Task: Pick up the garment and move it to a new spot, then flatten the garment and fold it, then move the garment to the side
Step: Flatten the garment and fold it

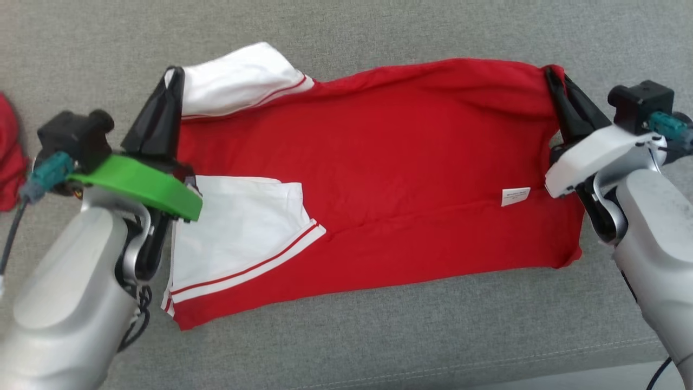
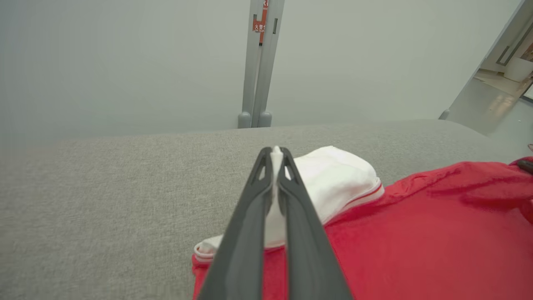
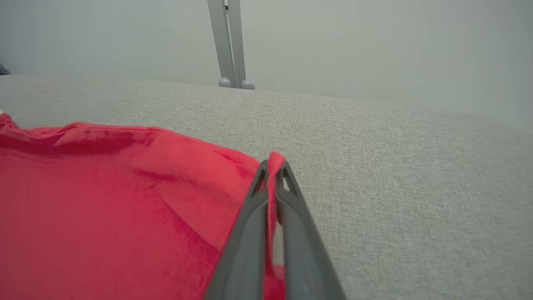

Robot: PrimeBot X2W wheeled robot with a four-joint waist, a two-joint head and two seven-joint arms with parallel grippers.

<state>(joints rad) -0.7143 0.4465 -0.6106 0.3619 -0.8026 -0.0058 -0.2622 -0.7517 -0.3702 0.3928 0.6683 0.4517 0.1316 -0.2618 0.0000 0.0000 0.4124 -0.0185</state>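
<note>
Red cloth (image 1: 10, 157) near left claw (image 1: 174, 73); garment (image 1: 390, 162) pinched.

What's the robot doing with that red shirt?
The robot is holding a red shirt by its two far corners. Its left gripper is pinched shut on the end by a white sleeve, and its right gripper is pinched shut on the red corner at the other end. The shirt lies spread out between them on a grey cushion, mostly flat with some wrinkles along the far edge. It has already been partly folded.
</note>
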